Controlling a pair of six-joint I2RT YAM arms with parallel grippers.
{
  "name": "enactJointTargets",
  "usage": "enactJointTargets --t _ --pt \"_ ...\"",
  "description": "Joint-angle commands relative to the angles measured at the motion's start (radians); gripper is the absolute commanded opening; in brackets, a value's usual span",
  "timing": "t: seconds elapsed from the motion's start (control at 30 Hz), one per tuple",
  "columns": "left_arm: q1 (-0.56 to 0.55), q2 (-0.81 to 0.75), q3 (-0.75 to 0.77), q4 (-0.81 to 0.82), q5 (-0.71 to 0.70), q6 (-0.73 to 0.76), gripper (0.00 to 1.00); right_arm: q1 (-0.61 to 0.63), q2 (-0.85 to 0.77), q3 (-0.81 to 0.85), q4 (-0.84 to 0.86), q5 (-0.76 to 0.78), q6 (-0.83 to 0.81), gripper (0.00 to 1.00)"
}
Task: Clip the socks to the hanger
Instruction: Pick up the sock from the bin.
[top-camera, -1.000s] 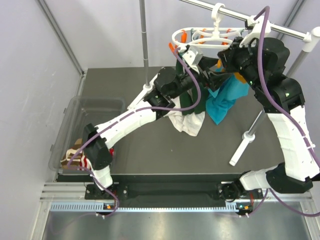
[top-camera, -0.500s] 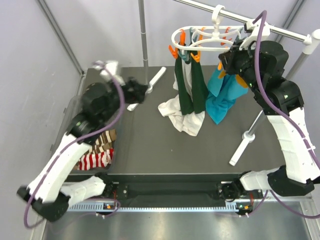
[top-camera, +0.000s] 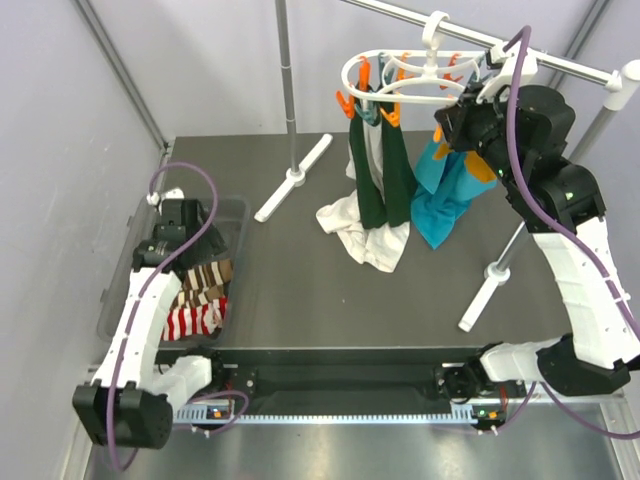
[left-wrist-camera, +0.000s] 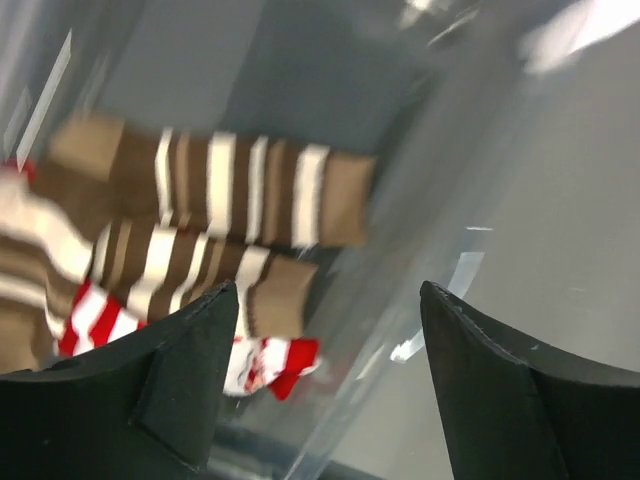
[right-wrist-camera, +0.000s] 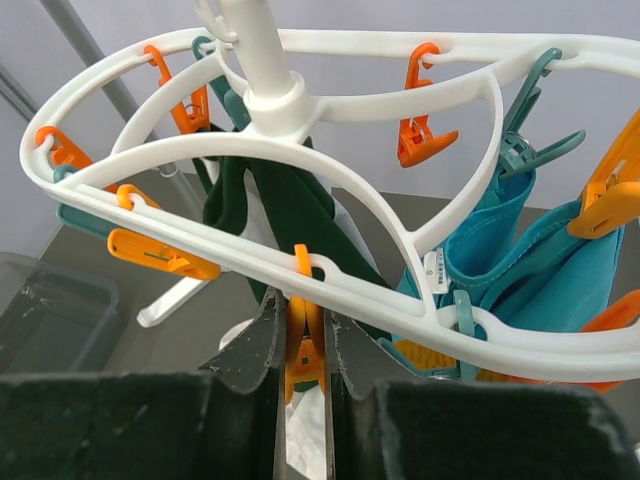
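While the right gripper (right-wrist-camera: 300, 300) is clenched on an orange clip (right-wrist-camera: 303, 345) hanging from the near rim of the white hanger (right-wrist-camera: 270, 105), the left gripper (left-wrist-camera: 328, 300) hangs released, fingers spread wide, over the clear plastic bin (top-camera: 228, 214) at the left of the table. The step in hand looks like fetching a sock. In the bin lie brown-and-cream striped socks (left-wrist-camera: 240, 190), with a red-and-white striped sock (left-wrist-camera: 85, 318) beside and partly under them. The hanger hangs from the grey rail (top-camera: 560, 60) at the far right, well apart from the bin, with dark green socks (top-camera: 375, 190) and teal pieces (top-camera: 445, 205) already clipped on.

The next move probably calls for the left arm to descend, take one sock only, preferably near an end, and carry it across to the clip that the right fingers hold.

The left wrist view is blurred, so I cannot tell where one brown sock ends and the next begins. Its left edge cuts off part of the pile. The clip's biting end is hidden behind the right fingers, so whether it is squeezed open cannot be told. Some mustard-orange sock shows by the teal pieces.
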Motion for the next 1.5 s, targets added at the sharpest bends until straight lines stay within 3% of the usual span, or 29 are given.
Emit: enactJointTargets --t 0.0,0.17,0.37,0.67,0.9,1.1,1.17,1.23,1.27,1.3,1.47 --pt "0.085 0.023 -0.063 -0.018 0.052 -0.091 0.77 -0.01 -0.021 -0.022 -0.029 -0.041 -0.018 0.0" --pt "0.171 0.079 -0.127 0.085 0.119 -0.116 0.73 -0.012 -0.033 -0.045 -0.023 -0.044 -0.019 0.0" --pt "0.188 0.137 -0.189 0.203 0.116 -0.142 0.73 -0.012 -0.037 -0.065 -0.016 -0.059 -0.016 0.0" --pt "0.187 0.298 -0.229 0.299 0.027 -0.153 0.75 -0.012 -0.03 -0.082 0.0 -0.09 -0.007 0.0" --pt "0.188 0.434 -0.244 0.373 -0.036 -0.174 0.7 -0.012 -0.037 -0.096 0.004 -0.09 -0.006 0.0" --pt "0.188 0.497 -0.255 0.393 -0.059 -0.176 0.55 -0.012 -0.039 -0.099 0.0 -0.093 -0.009 0.0" --pt "0.188 0.494 -0.261 0.404 -0.069 -0.167 0.46 -0.012 -0.037 -0.105 -0.002 -0.093 -0.006 0.0" --pt "0.19 0.484 -0.258 0.401 -0.068 -0.156 0.29 -0.012 -0.042 -0.114 -0.002 -0.093 -0.009 0.0" --pt "0.192 0.467 -0.247 0.395 -0.068 -0.147 0.09 -0.012 -0.044 -0.117 0.001 -0.093 -0.006 0.0" --pt "0.195 0.456 -0.238 0.384 -0.059 -0.142 0.0 -0.012 -0.044 -0.119 0.001 -0.092 -0.006 0.0" --pt "0.198 0.285 -0.115 0.29 0.088 -0.113 0.0 -0.013 -0.042 -0.127 -0.002 -0.098 -0.002 0.0"
